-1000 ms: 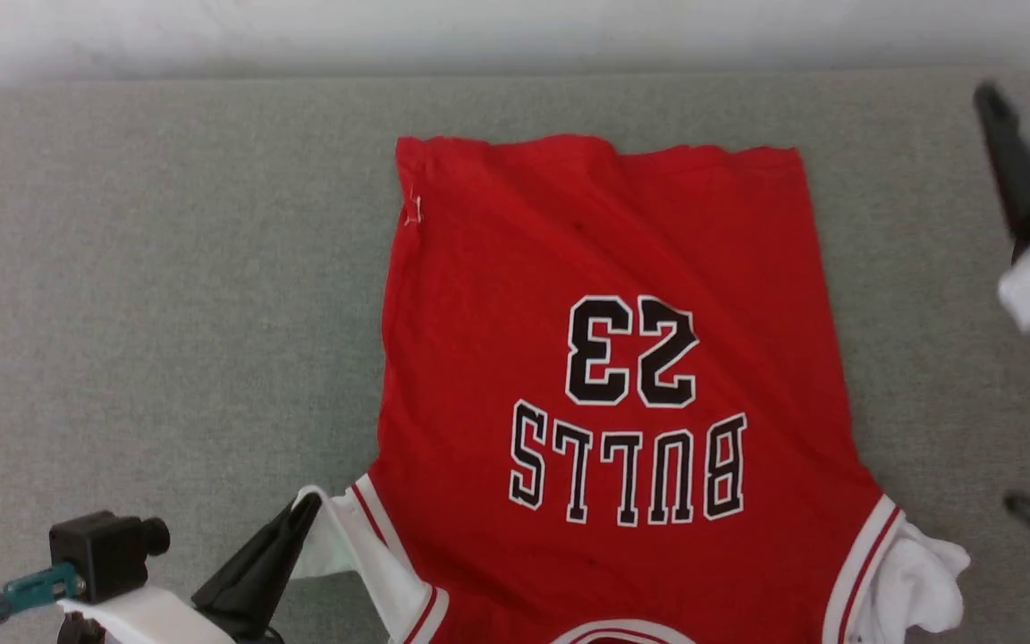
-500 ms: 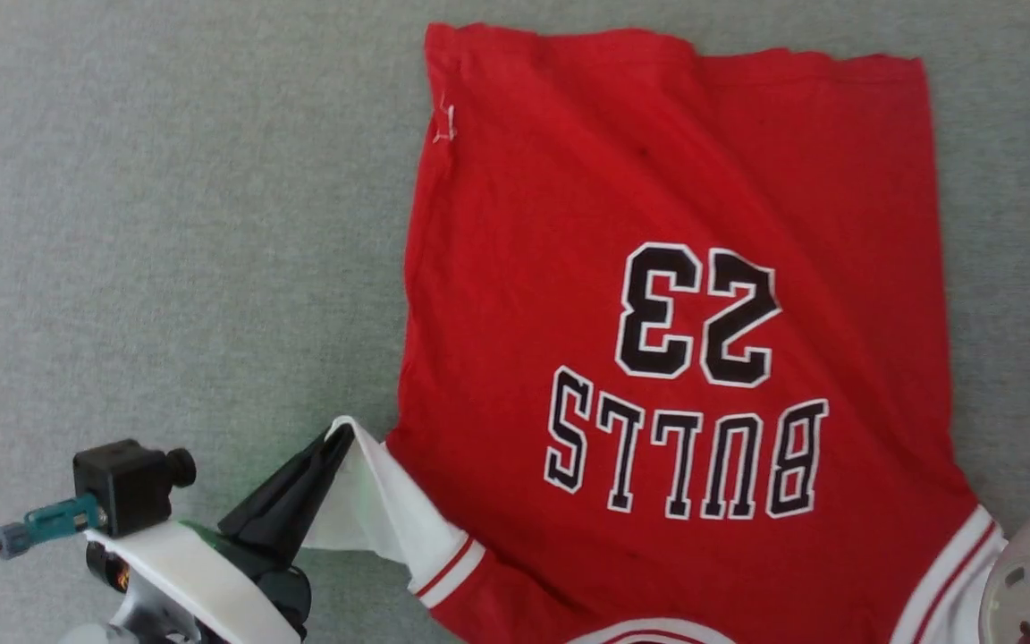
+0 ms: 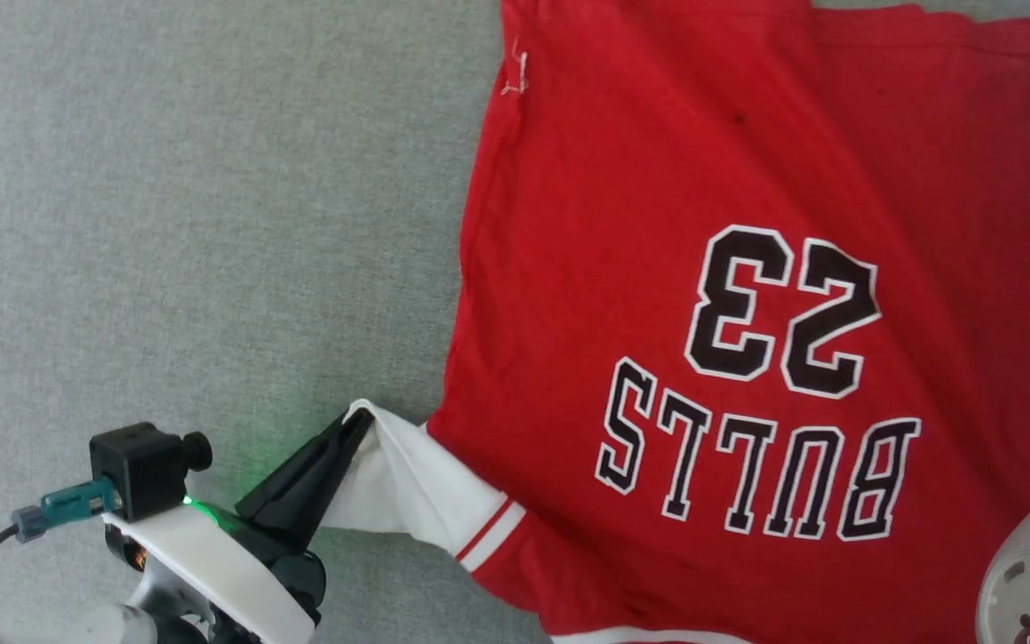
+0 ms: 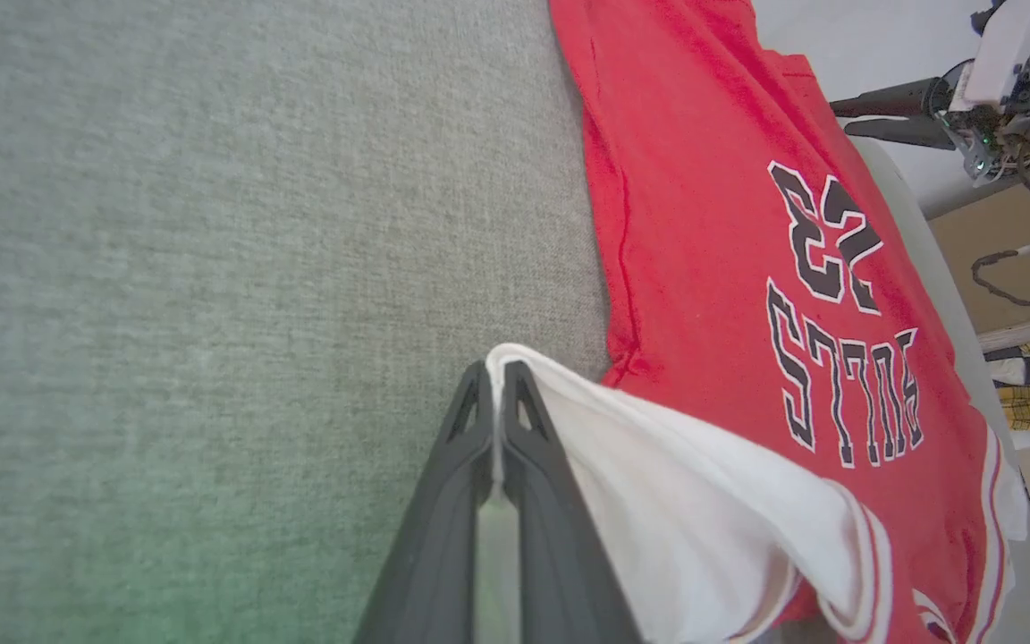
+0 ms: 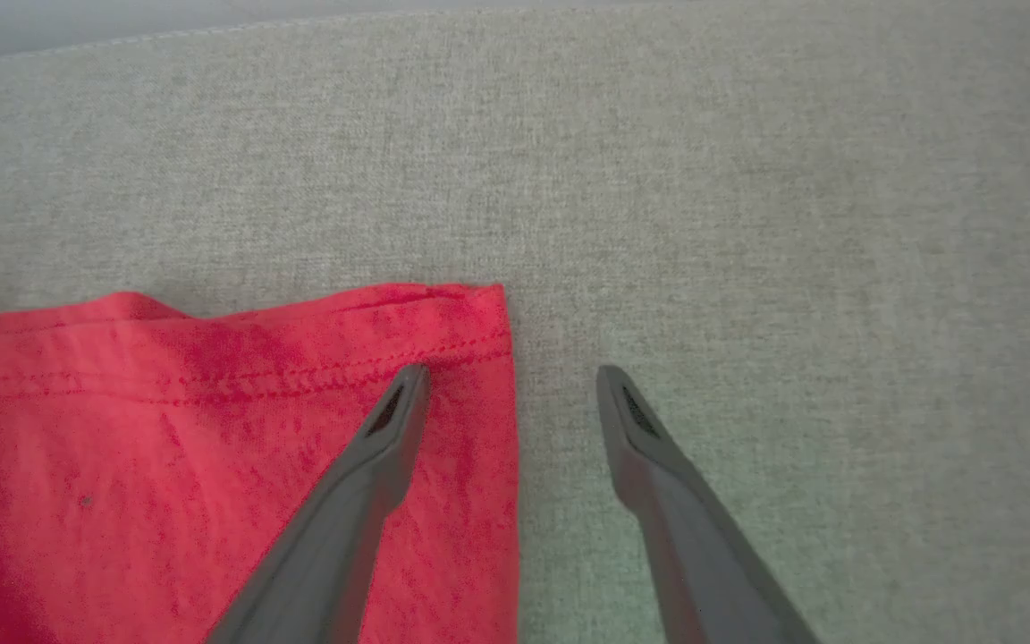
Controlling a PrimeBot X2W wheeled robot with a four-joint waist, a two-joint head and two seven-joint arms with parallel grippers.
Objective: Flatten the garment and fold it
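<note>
Your left pincer (image 3: 356,427) is pressed together on the tip of the white sleeve (image 3: 408,487). Draw it outward and low, and stop once the sleeve lies taut, or you will likely drag the body with it. Your right pincer (image 5: 512,380) is spread, with one finger over the hem corner (image 5: 470,331) and the other over the bare grey fabric surface (image 5: 747,224). Reach further onto the corner before you close. The garment (image 3: 747,179) lies lettering-up on that surface, with the neck end toward the robot and the hem far. Its long axis runs near to far, slightly skewed.
</note>
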